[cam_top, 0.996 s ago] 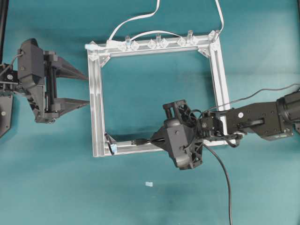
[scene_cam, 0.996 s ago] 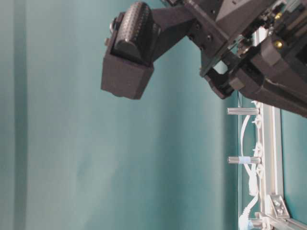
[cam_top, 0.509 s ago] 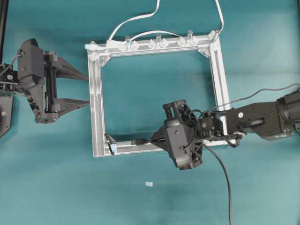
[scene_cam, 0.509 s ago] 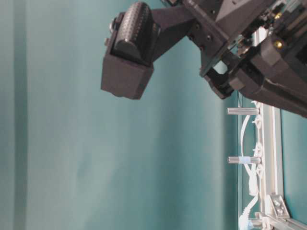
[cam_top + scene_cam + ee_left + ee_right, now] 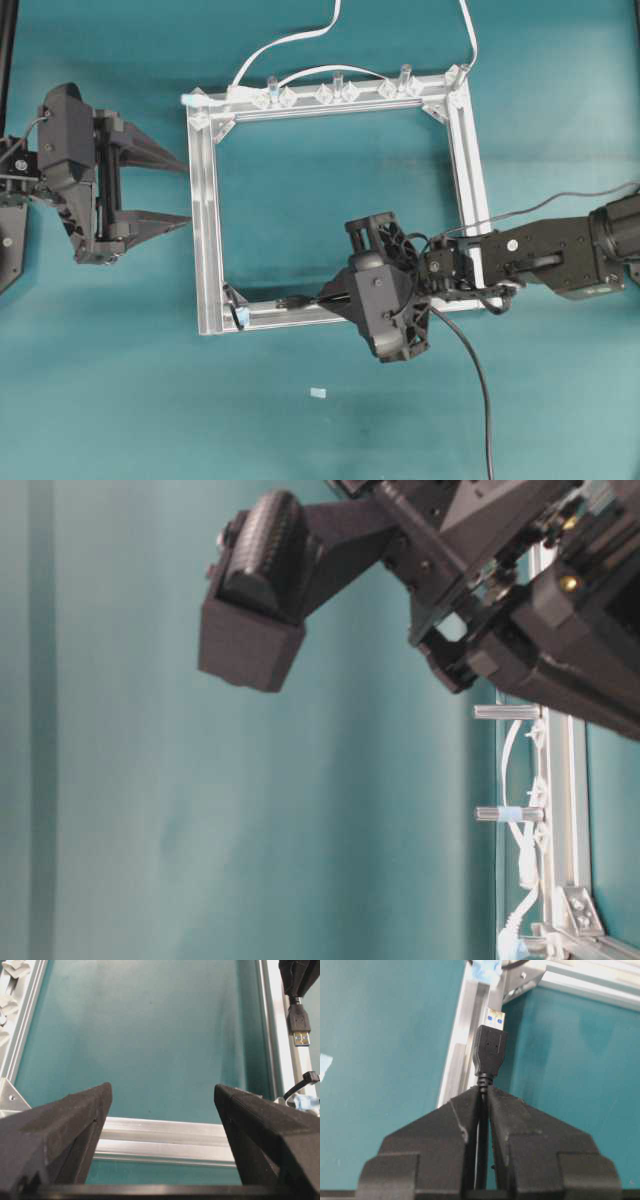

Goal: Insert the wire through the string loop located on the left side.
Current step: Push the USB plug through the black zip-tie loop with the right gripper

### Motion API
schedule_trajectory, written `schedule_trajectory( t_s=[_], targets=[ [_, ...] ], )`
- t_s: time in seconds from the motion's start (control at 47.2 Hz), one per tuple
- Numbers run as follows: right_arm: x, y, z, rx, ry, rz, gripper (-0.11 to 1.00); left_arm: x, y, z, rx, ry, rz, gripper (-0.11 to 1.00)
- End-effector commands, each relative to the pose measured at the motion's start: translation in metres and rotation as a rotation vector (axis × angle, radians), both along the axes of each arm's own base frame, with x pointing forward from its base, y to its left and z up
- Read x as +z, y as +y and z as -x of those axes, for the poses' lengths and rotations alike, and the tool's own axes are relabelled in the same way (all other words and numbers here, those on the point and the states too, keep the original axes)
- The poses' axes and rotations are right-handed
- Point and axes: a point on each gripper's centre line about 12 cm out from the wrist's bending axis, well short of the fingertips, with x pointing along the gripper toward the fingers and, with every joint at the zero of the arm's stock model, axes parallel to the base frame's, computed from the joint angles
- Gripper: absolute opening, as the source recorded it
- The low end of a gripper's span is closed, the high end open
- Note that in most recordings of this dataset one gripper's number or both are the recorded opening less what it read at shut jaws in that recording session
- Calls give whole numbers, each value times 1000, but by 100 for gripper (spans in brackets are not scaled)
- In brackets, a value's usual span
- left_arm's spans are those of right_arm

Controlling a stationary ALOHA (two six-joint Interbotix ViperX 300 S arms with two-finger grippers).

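The risk I see is the plug slipping past the tiny dark string loop (image 5: 232,296) at the silver square aluminium frame's (image 5: 205,200) lower-left corner, since it sits slightly off line. The right end effector (image 5: 484,1092) is clamped on the thin black wire (image 5: 489,1052), plug just short of the loop; the left end effector (image 5: 150,188) stands wide open and empty outside the frame's left rail

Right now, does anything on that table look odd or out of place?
Only a small pale scrap lying loose on the teal table, below the silver frame and apart from everything else. Nothing looks spilled or broken.
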Motion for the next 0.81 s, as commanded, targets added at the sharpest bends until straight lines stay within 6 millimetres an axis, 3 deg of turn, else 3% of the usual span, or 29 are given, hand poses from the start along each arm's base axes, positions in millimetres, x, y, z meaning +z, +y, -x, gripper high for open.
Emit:
schedule_trajectory(
  t_s=[0.0,0.784],
  targets=[
    [18,0,-10,-3,-60,-3,9,5,-2,-2,-5,-16,7,87],
    [13,1,-52,-13,-75,-10,9,-10,-24,7,-94,58,12,87]
  ],
)
